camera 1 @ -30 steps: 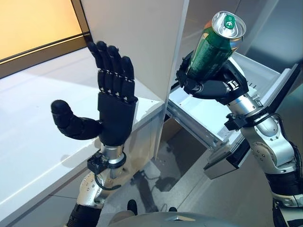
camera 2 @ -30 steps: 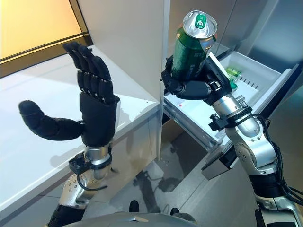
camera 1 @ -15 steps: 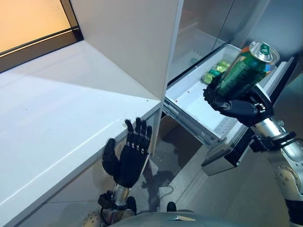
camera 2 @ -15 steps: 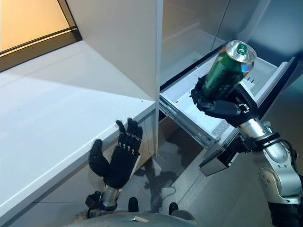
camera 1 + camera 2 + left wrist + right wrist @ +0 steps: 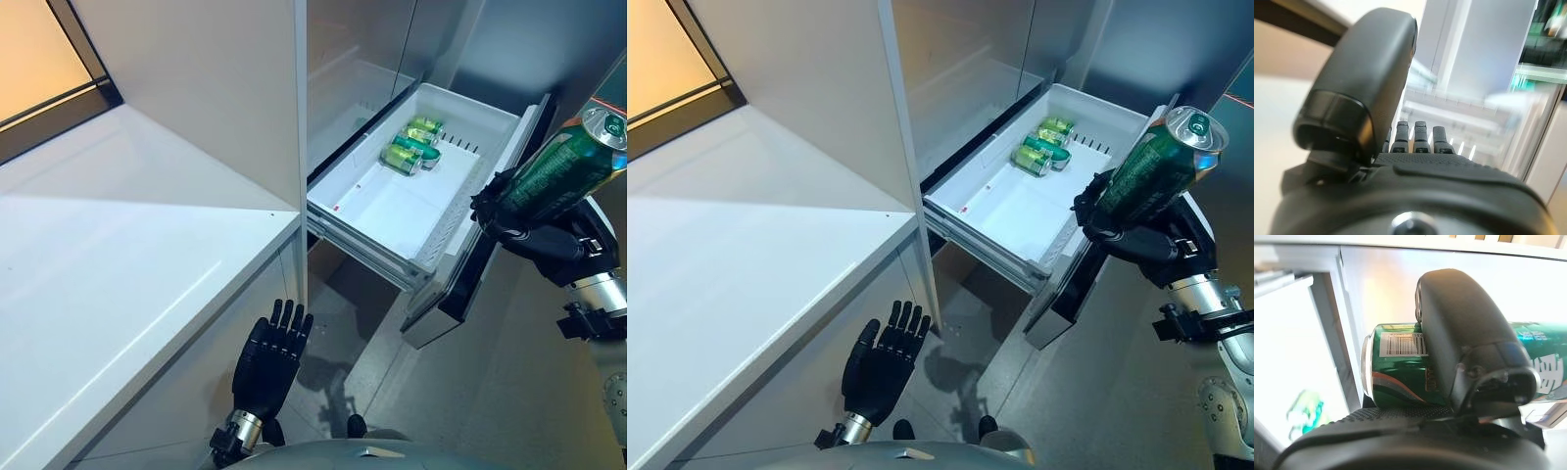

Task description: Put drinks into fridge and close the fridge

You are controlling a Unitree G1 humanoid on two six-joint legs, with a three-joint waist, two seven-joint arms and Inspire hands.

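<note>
My right hand (image 5: 1151, 240) is shut on a green can (image 5: 1161, 168) and holds it tilted in the air, just right of the pulled-out white fridge drawer (image 5: 994, 201). The can also shows under the thumb in the right wrist view (image 5: 1400, 369). Green cans (image 5: 1040, 145) lie at the drawer's far end; they show in the left eye view too (image 5: 411, 145). My left hand (image 5: 266, 362) hangs low below the white counter (image 5: 127, 264), fingers straight and empty; it also shows in the left wrist view (image 5: 1415, 139).
A tall white cabinet panel (image 5: 220, 88) stands between the counter and the fridge. The drawer's dark front (image 5: 470, 284) juts out toward my right arm. Grey floor (image 5: 519, 392) lies below the drawer.
The camera has turned toward the drawer. My left hand has dropped from counter height to low by the floor. My right hand has carried the can rightward, beside the drawer's front.
</note>
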